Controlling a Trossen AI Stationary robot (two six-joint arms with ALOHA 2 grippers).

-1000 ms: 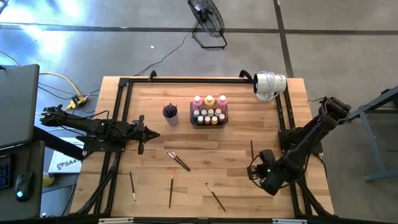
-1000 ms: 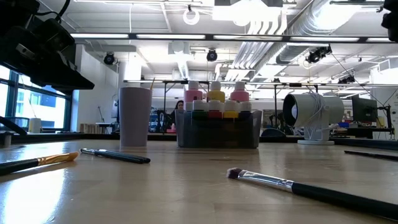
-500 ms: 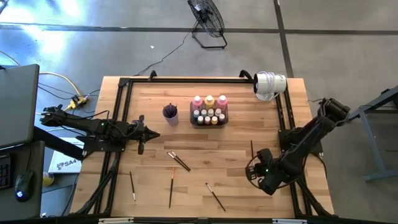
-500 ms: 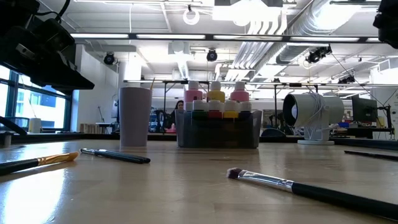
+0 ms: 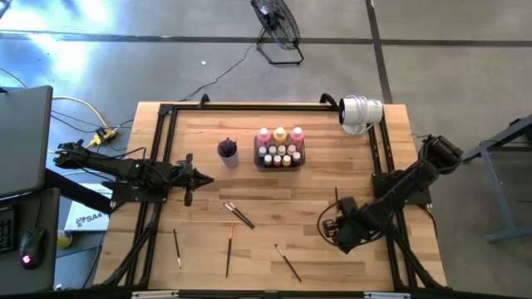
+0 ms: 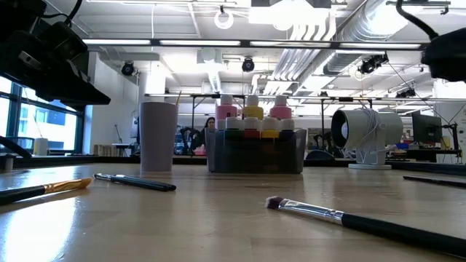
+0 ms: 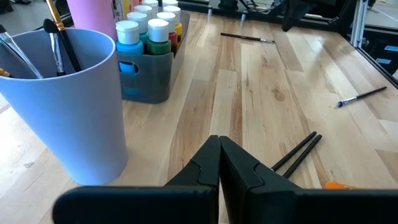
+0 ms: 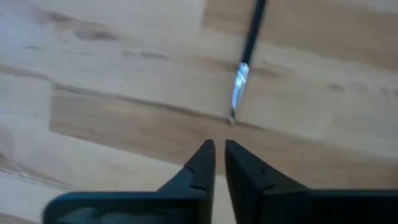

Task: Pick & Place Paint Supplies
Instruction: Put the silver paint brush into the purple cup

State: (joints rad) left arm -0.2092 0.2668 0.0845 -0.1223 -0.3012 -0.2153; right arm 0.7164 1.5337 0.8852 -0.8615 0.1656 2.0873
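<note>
Paintbrush (image 5: pixel 337 198) near the right edge of the table (image 5: pixel 316 183), long axis running front to back, ferrule end seemingly toward the front; blurred in the right wrist view (image 8: pixel 247 55). 2 more brushes (image 5: pixel 238 214) side by side mid-table, pointing diagonally. 3 others along the front: 1 (image 5: pixel 177 247) upright, 1 (image 5: pixel 228 251) upright with an orange tip, 1 (image 5: pixel 288 263) slanted.

Paint bottles (image 5: pixel 280 146) packed upright in the grey tray (image 5: pixel 301 153), beside the purple cup (image 5: pixel 228 153).

Right arm folded inward from the table's right side, right gripper (image 5: pixel 330 226) low over bare wood just in front of that brush, fingers (image 8: pixel 200 163) nearly together, holding nothing.

Left arm stretched level at the left, left gripper (image 5: pixel 206 180) pinched closed, empty, aimed toward the cup (image 7: pixel 68 99).
</note>
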